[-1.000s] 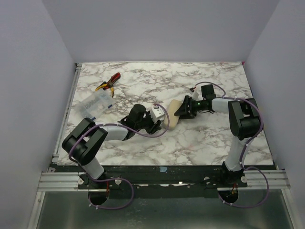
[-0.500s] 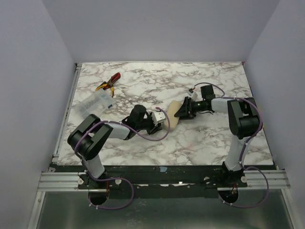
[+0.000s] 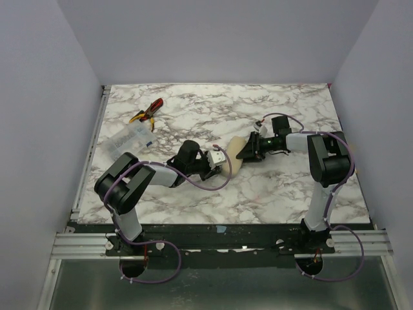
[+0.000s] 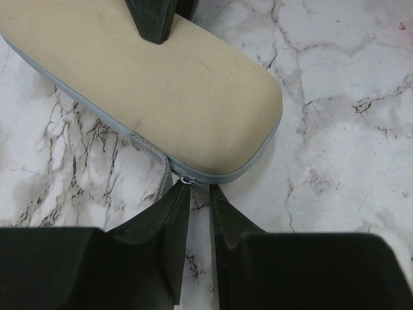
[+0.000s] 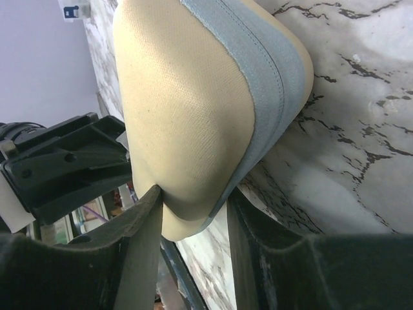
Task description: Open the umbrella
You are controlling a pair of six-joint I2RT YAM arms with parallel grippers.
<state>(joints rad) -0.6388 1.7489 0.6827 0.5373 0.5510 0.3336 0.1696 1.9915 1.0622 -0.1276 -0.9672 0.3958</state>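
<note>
While my right pincer (image 5: 193,197) is clamping the umbrella (image 4: 161,97), I am edging the barely parted left pincer (image 4: 200,191) nearer its six-o'clock ring (image 4: 186,179) to tug.

Marble table (image 3: 277,187), umbrella (image 3: 236,155), pliers (image 3: 148,112), plastic box (image 3: 126,142)

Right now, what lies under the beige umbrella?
Only the marble table shows around the umbrella, which lies on it. Whatever is beneath its middle is covered by the fabric.
</note>
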